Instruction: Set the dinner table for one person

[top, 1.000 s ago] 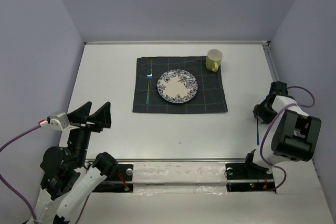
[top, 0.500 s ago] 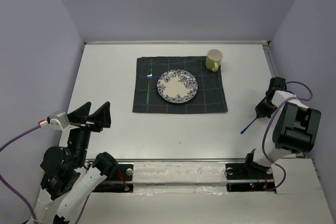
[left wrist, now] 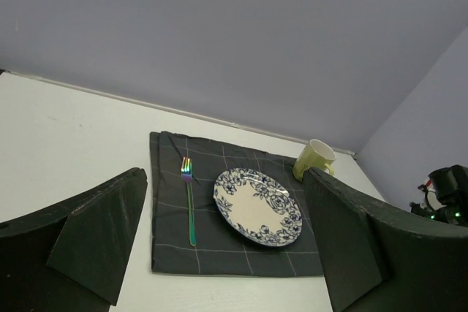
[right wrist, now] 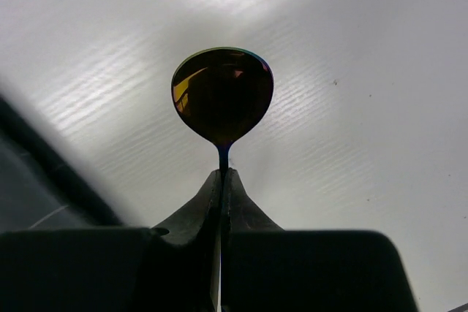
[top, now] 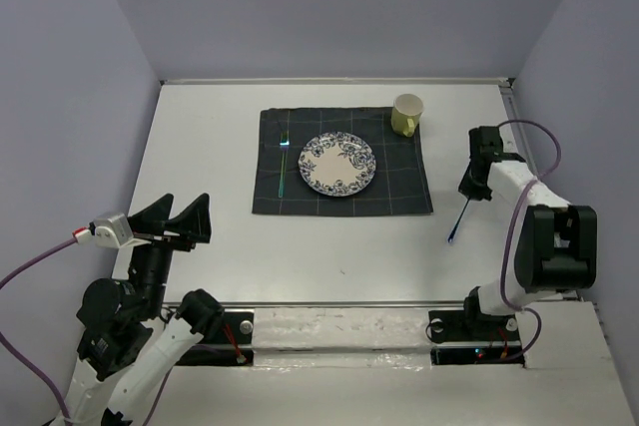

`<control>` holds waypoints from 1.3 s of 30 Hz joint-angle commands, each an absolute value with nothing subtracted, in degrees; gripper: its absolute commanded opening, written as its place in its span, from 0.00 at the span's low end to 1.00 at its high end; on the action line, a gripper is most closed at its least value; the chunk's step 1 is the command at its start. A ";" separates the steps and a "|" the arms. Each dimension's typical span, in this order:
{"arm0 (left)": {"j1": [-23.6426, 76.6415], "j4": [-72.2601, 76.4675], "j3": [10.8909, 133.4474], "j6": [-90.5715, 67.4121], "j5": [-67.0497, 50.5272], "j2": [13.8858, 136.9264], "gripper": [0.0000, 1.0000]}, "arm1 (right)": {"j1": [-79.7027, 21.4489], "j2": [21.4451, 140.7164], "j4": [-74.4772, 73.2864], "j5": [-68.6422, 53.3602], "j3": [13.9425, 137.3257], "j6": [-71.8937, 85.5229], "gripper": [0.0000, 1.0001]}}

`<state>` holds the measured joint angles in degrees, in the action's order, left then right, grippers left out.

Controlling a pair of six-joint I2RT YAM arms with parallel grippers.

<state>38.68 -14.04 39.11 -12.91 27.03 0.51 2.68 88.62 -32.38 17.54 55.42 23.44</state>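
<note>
The dinner table (top: 339, 246) is a white tabletop. A dark grey checked cloth (top: 399, 187) lies on it at the back middle. On the cloth are a blue-flowered plate (top: 337, 164), a rainbow fork (top: 284, 169) left of the plate, and a yellow-green mug (top: 406, 114) at its far right corner. My right gripper (top: 472, 190) is shut on a spoon (top: 458, 223), just right of the cloth, above the table. In the right wrist view the spoon bowl (right wrist: 222, 95) sticks out past the closed gripper (right wrist: 221, 173). My left gripper (top: 180, 218) is open and empty at the near left.
In the left wrist view the plate (left wrist: 257, 206), the fork (left wrist: 190, 206) and the mug (left wrist: 314, 160) show between my open gripper (left wrist: 223, 173). Grey walls enclose the table on three sides. A metal rail (top: 339, 326) runs along the near edge.
My right gripper has moved from the right edge of the table back and leftward to the cloth's right side, carrying the spoon. The left arm has not moved.
</note>
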 commanded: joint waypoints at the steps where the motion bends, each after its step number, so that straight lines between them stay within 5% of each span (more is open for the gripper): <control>1: 38.67 -11.87 39.20 -12.13 27.51 -4.93 0.99 | -1.22 81.57 -34.01 22.32 60.55 21.54 0.00; 13: 37.62 -12.22 39.29 -12.13 28.65 -0.97 0.99 | -21.96 85.16 -31.38 17.59 71.79 21.27 0.00; 39: 26.54 -9.58 38.58 -10.99 19.86 5.80 0.99 | -23.73 114.42 -23.20 16.08 91.49 14.59 0.00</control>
<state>27.22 -12.64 38.92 -12.40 21.19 4.43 -23.42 112.88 -25.19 14.61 87.68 15.62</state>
